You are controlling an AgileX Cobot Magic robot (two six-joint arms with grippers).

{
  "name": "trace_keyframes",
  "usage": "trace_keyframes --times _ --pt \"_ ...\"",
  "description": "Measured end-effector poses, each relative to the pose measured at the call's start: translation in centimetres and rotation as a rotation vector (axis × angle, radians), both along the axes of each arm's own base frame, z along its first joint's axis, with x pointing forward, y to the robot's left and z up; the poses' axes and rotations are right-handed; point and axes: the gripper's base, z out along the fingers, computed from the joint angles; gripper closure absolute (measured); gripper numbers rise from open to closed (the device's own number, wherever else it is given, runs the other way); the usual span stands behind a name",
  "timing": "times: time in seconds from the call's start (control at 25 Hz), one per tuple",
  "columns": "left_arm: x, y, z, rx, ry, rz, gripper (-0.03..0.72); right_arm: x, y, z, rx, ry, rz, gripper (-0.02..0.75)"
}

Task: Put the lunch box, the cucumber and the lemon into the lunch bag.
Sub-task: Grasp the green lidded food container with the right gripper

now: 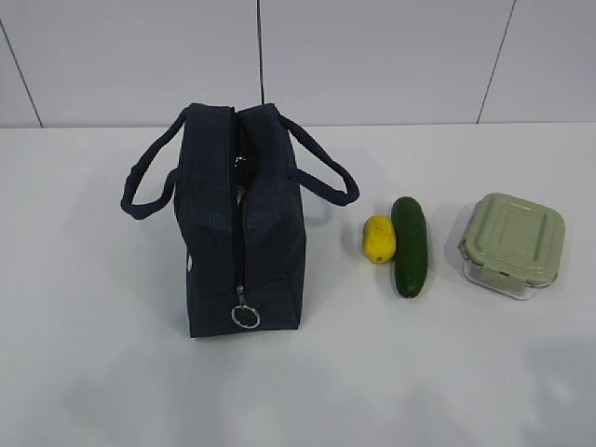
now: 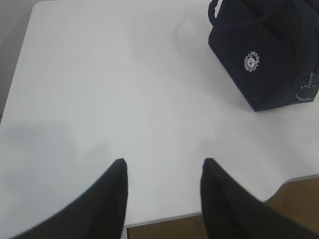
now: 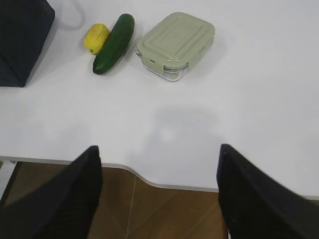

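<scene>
Left gripper (image 2: 162, 167) hangs over the near table (image 2: 99, 89) edge, jaws spread, empty. Right gripper (image 3: 157, 154) likewise, spread wider, empty. Count: one lunch bag (image 1: 237, 223), upright at left; one lemon (image 1: 378, 239) touching one cucumber (image 1: 409, 246); one lunch box (image 1: 513, 242) at right, apart.

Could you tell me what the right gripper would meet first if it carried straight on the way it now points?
Probably the lunch box: the right gripper, open and empty, points across bare table towards it. The cucumber lies left of that line.
</scene>
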Motion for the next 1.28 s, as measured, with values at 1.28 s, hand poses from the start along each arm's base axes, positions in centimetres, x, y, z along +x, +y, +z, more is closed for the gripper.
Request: trace_keyframes --times 1.28 --pt "0.00 0.00 0.00 0.000 0.000 0.000 0.379 0.00 0.00 0.00 0.001 0.000 -0.001 0.191"
